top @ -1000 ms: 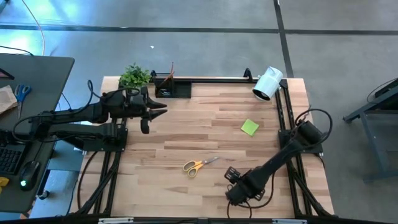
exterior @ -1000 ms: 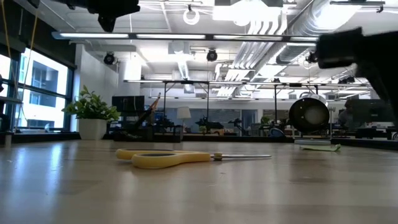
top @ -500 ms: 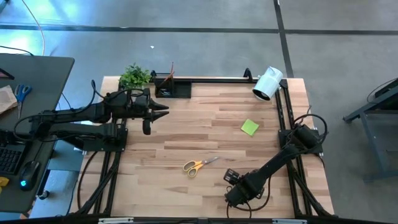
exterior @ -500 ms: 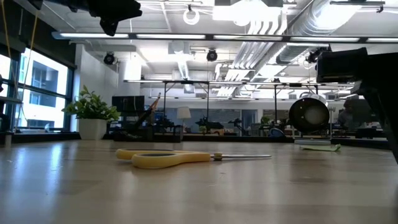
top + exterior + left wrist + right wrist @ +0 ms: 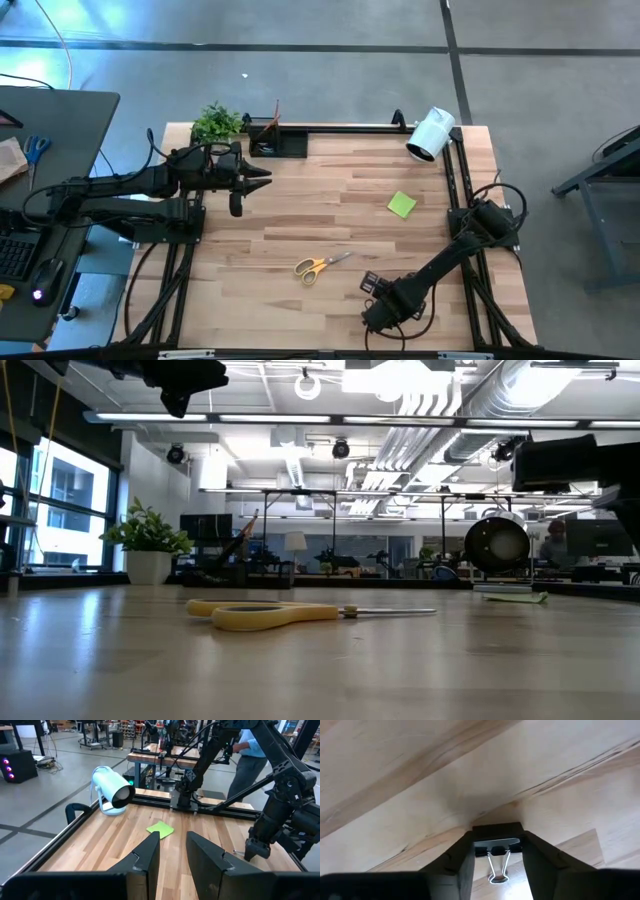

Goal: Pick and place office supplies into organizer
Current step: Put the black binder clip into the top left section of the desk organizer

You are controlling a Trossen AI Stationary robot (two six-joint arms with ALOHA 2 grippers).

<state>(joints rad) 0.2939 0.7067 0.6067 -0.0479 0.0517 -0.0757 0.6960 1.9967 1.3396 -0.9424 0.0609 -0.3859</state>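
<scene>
From above: right claw (image 5: 384, 312) down at the table's (image 5: 330, 210) near edge, beside the yellow scissors (image 5: 320, 266); left claw (image 5: 256, 177) waiting near the organizer (image 5: 277, 141), pencils standing in its cup, other contents not made out. At table height: scissors and sticky pad (image 5: 510, 596) lying loose. Right wrist: fingers (image 5: 457, 861) clamped on a binder clip (image 5: 497, 851) against the wood. Probably the pickup step; next, lifting and carrying to the organizer. Left wrist: fingers (image 5: 145, 857) slightly apart, empty.
</scene>
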